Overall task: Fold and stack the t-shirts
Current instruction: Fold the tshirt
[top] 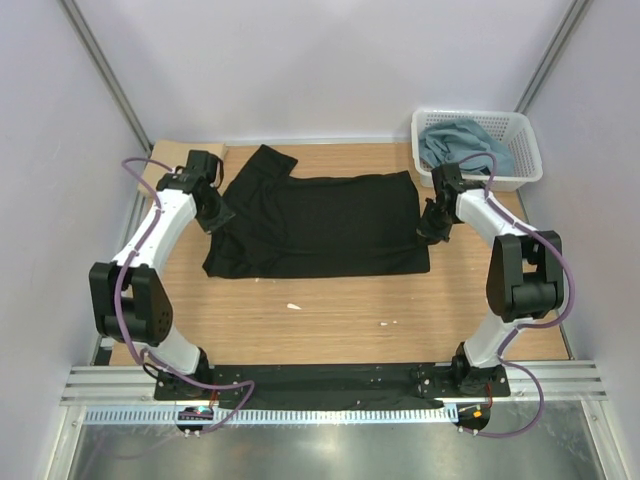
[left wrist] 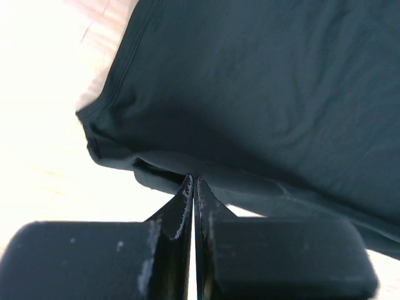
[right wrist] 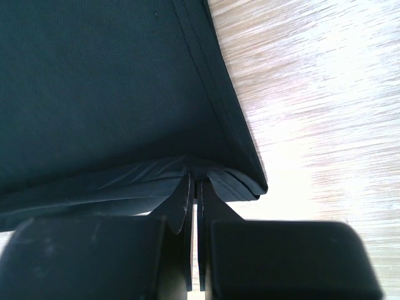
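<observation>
On the near half of the table (top: 330, 335) I can make out two pale specks (top: 293, 306), too small to name. From overhead both sets of fingertips are hidden under the wrist bodies, so I go by the wrist cameras, which cut the cloth off at their frame edges.

The black t-shirt (top: 320, 220) lies spread across the middle of the table, between the two arms. The left gripper (left wrist: 194, 182) sits at its left edge by the sleeve. Its jaws are pressed together on the hem, which looks raised off the wood. The right gripper (right wrist: 195, 182) is at the shirt's right edge, near the corner, jaws clamped on several bunched layers.

In the far right corner a white basket (top: 478, 114) holds a crumpled blue-grey t-shirt (top: 458, 140), partly hidden by the basket wall.
</observation>
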